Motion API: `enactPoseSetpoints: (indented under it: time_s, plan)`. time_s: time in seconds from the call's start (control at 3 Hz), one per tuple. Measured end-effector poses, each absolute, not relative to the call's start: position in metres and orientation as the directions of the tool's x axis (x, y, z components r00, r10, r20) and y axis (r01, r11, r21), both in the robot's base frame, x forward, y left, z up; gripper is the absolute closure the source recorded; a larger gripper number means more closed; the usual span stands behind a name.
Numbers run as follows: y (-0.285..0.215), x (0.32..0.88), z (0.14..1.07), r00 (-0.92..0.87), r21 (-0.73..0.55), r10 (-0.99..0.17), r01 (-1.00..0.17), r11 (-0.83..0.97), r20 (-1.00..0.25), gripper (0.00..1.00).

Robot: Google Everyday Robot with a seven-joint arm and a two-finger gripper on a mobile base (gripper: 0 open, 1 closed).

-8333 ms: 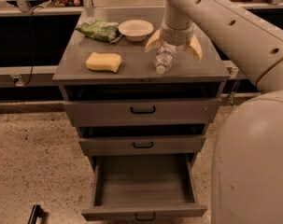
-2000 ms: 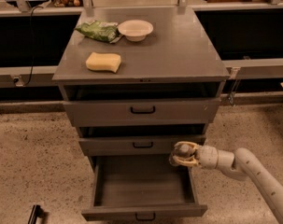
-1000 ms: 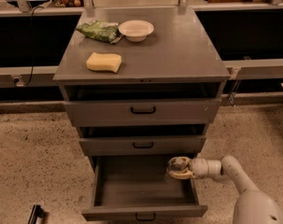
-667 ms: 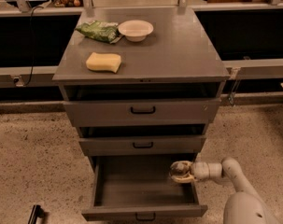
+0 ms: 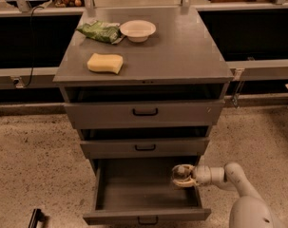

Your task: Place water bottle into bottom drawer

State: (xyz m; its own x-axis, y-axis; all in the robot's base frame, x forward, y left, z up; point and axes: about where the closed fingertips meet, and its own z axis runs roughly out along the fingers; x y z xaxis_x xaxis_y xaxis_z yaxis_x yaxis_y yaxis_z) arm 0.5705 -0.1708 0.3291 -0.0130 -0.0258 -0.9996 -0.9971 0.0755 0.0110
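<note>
The bottom drawer (image 5: 134, 194) is pulled open, its front panel (image 5: 146, 216) with the small black handle toward me. My gripper (image 5: 183, 176) reaches in from the right, just over the drawer's right rear corner. Its cream fingers are opening around a small pale thing seen end-on, the water bottle (image 5: 182, 170). Most of the bottle is hidden by the fingers. The arm (image 5: 224, 175) runs off to the lower right.
The two shallower drawers (image 5: 144, 112) (image 5: 144, 147) above are slightly ajar. On the cabinet top (image 5: 181, 51) lie a yellow sponge (image 5: 105, 63), a green bag (image 5: 100, 31) and a white bowl (image 5: 138, 30). A counter runs behind. The floor is speckled.
The gripper with the bottle has sunk much lower toward the open bottom drawer's right side. The drawers and cabinet-top items have not moved.
</note>
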Motion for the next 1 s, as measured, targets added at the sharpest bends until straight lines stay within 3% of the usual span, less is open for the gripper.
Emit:
enactPoseSetpoints:
  time_s: [0.33, 0.67, 1.0]
  plan:
    - [-0.1627, 0.566, 0.3055, -0.096, 0.092, -0.042, -0.991, 0.094, -0.994, 0.13]
    - [-0.1604, 0.5666, 0.3047, -0.1, 0.096, -0.042, -0.991, 0.093, -0.994, 0.0]
    - [-0.1603, 0.5666, 0.3047, -0.1, 0.096, -0.042, -0.991, 0.093, -0.994, 0.0]
